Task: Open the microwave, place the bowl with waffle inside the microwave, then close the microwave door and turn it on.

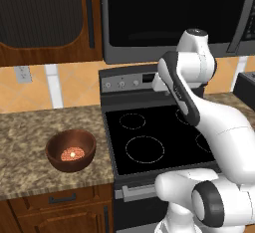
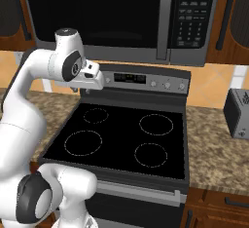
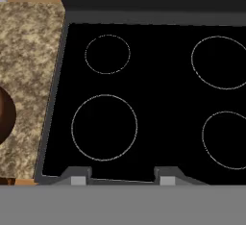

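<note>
Microwave (image 2: 112, 17) hangs shut above the black glass stove (image 1: 154, 137), its grey bar handle upright. White arm folds over the burners, its claw (image 3: 117, 181) aimed down, partly open, gripping nothing. Round reddish-brown bowl (image 1: 70, 150) sits on the speckled stone desk (image 1: 30, 147) left of the stove, holding the grid-textured waffle (image 1: 72, 153).
</note>
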